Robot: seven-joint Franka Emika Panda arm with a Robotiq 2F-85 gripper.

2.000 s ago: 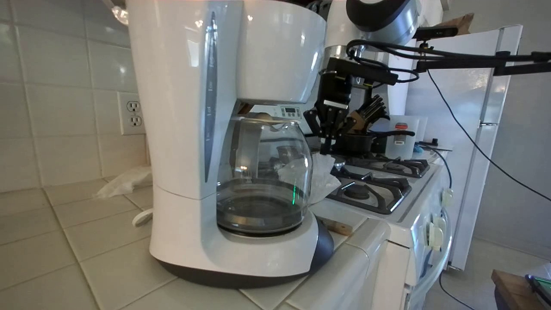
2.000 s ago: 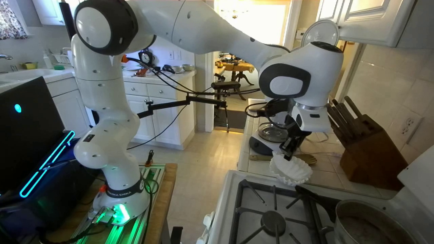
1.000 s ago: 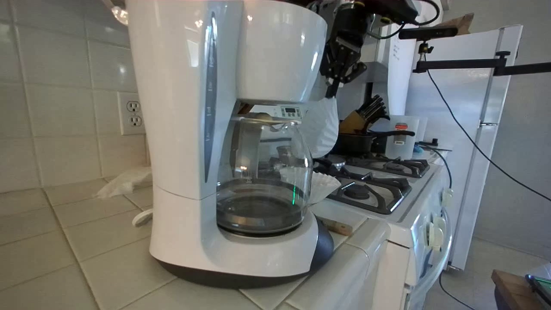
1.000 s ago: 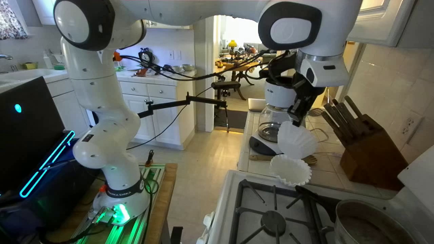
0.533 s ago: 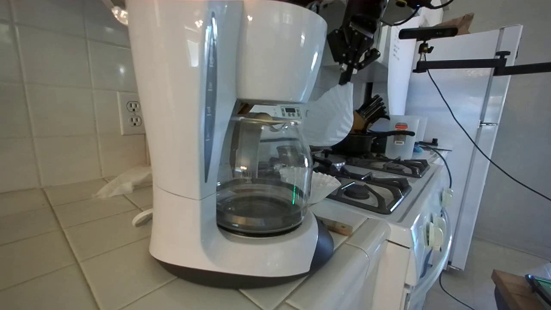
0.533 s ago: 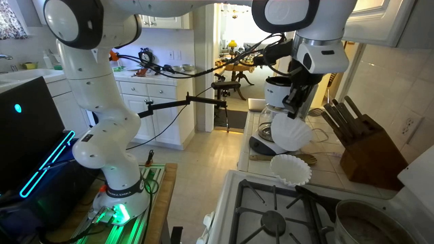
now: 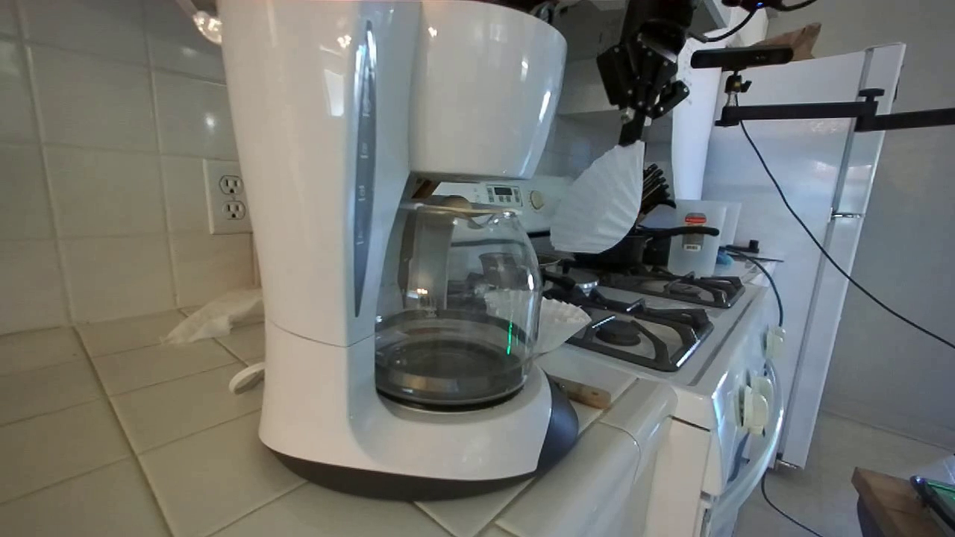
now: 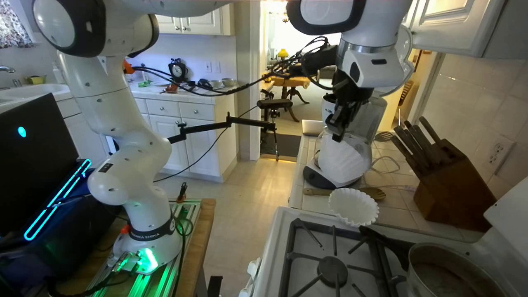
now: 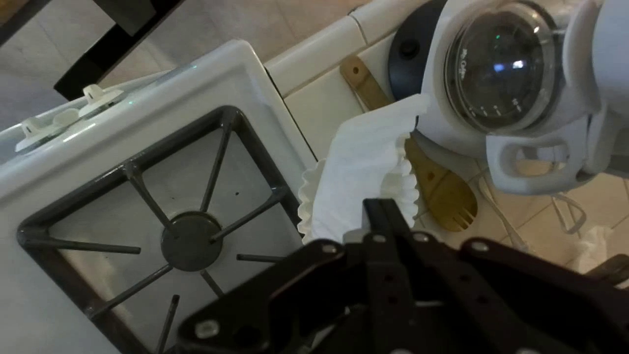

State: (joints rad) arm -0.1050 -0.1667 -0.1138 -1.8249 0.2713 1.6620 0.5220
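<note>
My gripper (image 7: 631, 138) is shut on the upper edge of a white paper coffee filter (image 7: 603, 200). The filter hangs down from the fingertips, well above the counter, in both exterior views. In the wrist view the two fingers (image 9: 373, 216) meet, and the held filter (image 9: 351, 162) spreads beyond them; whether it is a single sheet cannot be told. Below it, a fluted filter stack (image 8: 354, 206) rests on the counter by the stove, partly covered in the wrist view. A white coffee maker (image 7: 477, 97) with a glass carafe (image 9: 501, 69) stands close by.
A gas stove (image 8: 284, 218) adjoins the tiled counter, with a pot (image 8: 449, 272) on it. A wooden slotted spoon (image 9: 442, 196) lies beside the coffee maker. A knife block (image 8: 449, 185) stands near the wall. A camera arm (image 7: 813, 112) reaches across.
Two seconds ago the gripper was down at the filter stack. It has risen with a filter hanging from it, then shifted sideways toward the robot's base side. The remaining stack stayed put.
</note>
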